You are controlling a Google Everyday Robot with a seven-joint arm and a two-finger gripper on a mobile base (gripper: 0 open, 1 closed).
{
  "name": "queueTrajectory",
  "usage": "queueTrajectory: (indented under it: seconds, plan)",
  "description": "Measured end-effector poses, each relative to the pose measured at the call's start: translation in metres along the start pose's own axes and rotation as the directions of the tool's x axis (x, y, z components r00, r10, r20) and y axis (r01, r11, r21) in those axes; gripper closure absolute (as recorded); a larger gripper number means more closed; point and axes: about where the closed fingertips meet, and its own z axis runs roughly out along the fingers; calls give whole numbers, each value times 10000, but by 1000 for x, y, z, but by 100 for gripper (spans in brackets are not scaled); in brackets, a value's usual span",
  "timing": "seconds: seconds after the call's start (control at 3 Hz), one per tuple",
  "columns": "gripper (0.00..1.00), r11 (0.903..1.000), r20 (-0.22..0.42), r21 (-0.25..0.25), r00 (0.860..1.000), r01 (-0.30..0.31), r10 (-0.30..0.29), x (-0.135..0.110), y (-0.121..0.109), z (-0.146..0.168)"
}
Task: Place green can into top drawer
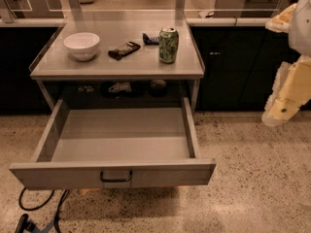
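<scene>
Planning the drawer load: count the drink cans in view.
1: the green can, on the counter, right side, behind the open top drawer. The gripper hangs at far right. The dim shelf may hide more.

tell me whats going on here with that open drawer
Nothing is being handled yet. The green can stands upright on the counter, right of a white bowl and a dark packet. The top drawer below is pulled open. The robot's claw hangs off to the right, apart from the counter and the can.
</scene>
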Motion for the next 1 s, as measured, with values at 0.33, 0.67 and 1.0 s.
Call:
queueTrajectory:
  seconds: [0.33, 0.67, 1.0]
  plan:
    - [0, 9998, 178, 178, 9998, 71, -75, -3, -2, -6]
    - [0, 9998, 1233, 194, 9924, -25, 1, 1, -30, 6]
    - [0, 9985, 2855, 178, 9573, -525, 453, 0, -85, 55]
